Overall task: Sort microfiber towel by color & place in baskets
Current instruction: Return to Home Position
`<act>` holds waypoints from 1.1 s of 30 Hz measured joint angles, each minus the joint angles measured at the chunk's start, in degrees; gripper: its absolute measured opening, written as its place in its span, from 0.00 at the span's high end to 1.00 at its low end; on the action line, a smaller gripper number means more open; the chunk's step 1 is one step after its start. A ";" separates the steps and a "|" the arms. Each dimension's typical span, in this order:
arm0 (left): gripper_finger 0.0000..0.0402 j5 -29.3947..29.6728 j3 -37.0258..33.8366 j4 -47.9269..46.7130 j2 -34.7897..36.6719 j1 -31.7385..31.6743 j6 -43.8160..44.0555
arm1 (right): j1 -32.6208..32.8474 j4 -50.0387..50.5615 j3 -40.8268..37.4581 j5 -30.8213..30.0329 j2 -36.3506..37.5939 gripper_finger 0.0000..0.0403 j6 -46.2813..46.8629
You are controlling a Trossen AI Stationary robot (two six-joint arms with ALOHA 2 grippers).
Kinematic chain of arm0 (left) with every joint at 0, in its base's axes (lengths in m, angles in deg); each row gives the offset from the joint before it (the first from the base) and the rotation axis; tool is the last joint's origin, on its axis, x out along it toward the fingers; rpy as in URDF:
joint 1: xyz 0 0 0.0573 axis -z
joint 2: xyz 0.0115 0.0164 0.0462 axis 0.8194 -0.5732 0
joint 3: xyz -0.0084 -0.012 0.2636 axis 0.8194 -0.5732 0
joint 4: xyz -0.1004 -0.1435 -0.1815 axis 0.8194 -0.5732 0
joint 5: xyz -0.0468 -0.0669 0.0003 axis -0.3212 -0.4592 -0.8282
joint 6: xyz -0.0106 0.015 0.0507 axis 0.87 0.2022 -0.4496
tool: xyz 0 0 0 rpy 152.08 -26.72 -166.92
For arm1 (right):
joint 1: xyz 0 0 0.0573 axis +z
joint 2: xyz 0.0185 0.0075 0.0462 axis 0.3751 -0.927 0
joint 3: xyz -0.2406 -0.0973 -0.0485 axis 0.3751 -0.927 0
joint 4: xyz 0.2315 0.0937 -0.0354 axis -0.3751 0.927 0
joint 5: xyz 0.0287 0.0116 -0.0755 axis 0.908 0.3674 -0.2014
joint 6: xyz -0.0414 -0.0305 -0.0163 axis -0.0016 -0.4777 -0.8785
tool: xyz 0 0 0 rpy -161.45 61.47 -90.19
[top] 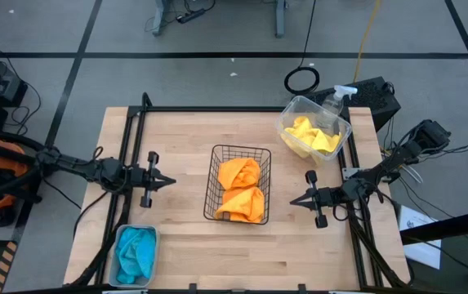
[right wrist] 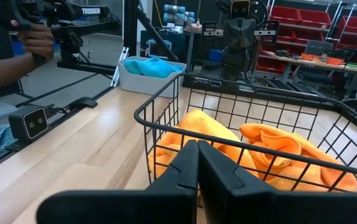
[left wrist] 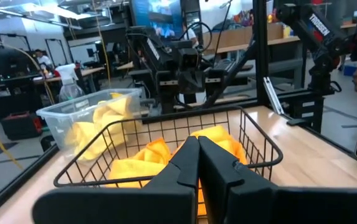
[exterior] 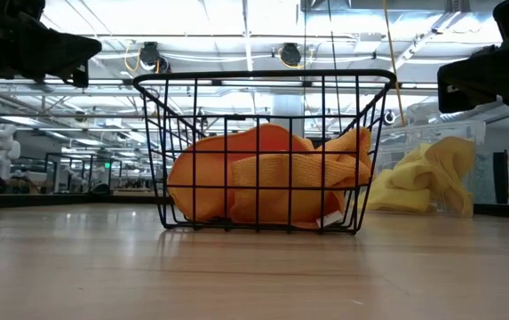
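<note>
Left claw (top: 171, 181): mine, fingers pressed together, left of the wire basket (top: 242, 148).
Right claw (top: 294, 201): mine, fingers together, right of it.
Orange towels (top: 242, 189): in that basket.
Yellow towels (top: 311, 136): bunched in the clear tub (top: 297, 102), count unclear.
Teal towels (top: 135, 251): one heap in the grey tray (top: 156, 245).

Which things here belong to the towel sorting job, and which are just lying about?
Part of the job: orange towels in the black wire basket; yellow towels in the clear tub; blue towels in the grey tray; left gripper and right gripper, both shut, flanking the basket.
Just lying about: spray bottle, by the clear tub.
</note>
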 joint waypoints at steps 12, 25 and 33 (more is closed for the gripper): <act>0.98 -1.93 -2.03 0.75 0.23 -0.38 2.40 | 0.02 -0.84 0.00 -2.27 0.12 1.00 -0.86; 0.98 -0.84 -2.08 0.77 0.94 -0.38 1.57 | 0.00 8.00 0.02 -2.17 13.23 1.00 -6.91; 0.98 -0.66 -2.10 -1.36 0.94 -0.38 2.77 | -0.03 18.80 0.02 -0.76 25.25 1.00 -9.53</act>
